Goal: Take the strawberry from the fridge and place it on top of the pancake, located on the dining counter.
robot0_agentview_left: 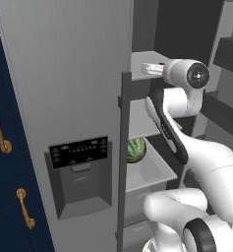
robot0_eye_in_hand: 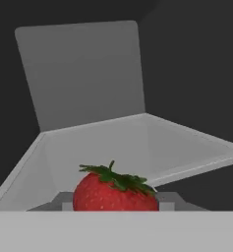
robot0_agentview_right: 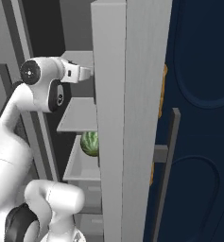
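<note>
Your hand (robot0_eye_in_hand: 114, 205) reaches onto an upper shelf (robot0_eye_in_hand: 177, 142) of the fridge (robot0_agentview_left: 64, 98), fingers clamped on the strawberry (robot0_eye_in_hand: 115, 192) (green leaves up); a watermelon (robot0_agentview_left: 135, 150) sits lower.

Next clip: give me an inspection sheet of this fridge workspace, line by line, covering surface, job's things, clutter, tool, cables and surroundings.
Surface: grey upper shelf inside the fridge, under the strawberry.
Job's things: strawberry, red with green leaves, sits between the fingertips in the hand view; fridge door stands open. Whether it is lifted off the shelf cannot be told.
Clutter: striped green watermelon on a lower shelf.
Tool: tool reaches in at the upper shelf, fingers on either side of the strawberry; firm contact cannot be confirmed.
Cables: nothing seen.
Surroundings: navy cabinets with gold handles beside the fridge; black dispenser panel on the closed door.
</note>
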